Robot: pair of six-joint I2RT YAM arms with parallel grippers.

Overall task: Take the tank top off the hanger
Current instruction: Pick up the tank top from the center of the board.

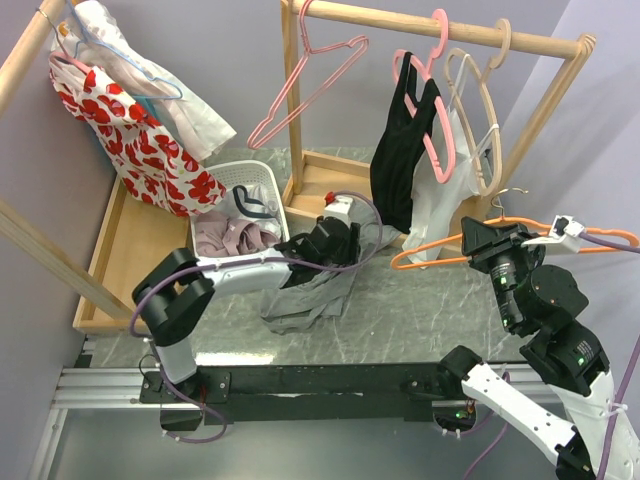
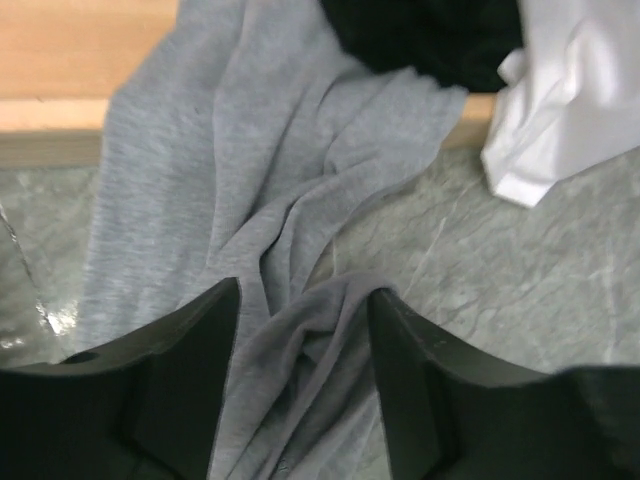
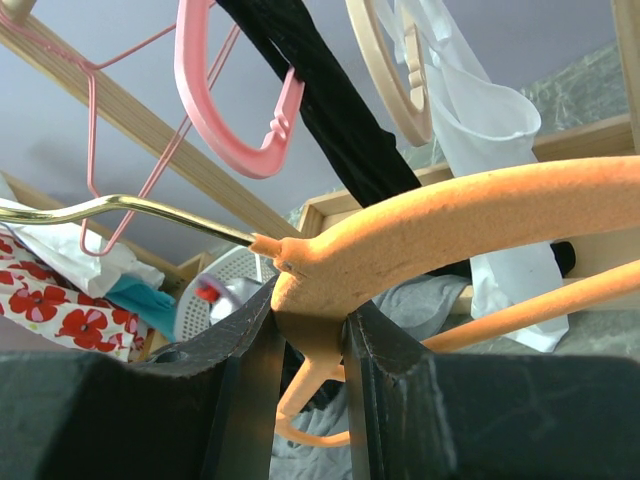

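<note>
The grey tank top (image 1: 305, 300) lies crumpled on the marble table, off any hanger. In the left wrist view it (image 2: 250, 170) spreads up toward the wooden rack base. My left gripper (image 1: 352, 262) sits low over it, its jaws (image 2: 303, 290) apart with a loose fold of grey fabric between them. My right gripper (image 1: 478, 240) is shut on the neck of a bare orange hanger (image 1: 440, 250) and holds it in the air at the right. The right wrist view shows the hanger (image 3: 450, 220) clamped between the fingers (image 3: 308, 300), its metal hook pointing left.
A wooden rack (image 1: 440, 25) at the back carries pink and beige hangers, a black garment (image 1: 400, 150) and a white one (image 1: 440, 200). A white basket (image 1: 245, 185) with clothes stands left of it. A second rack at the left holds a red floral dress (image 1: 140, 150).
</note>
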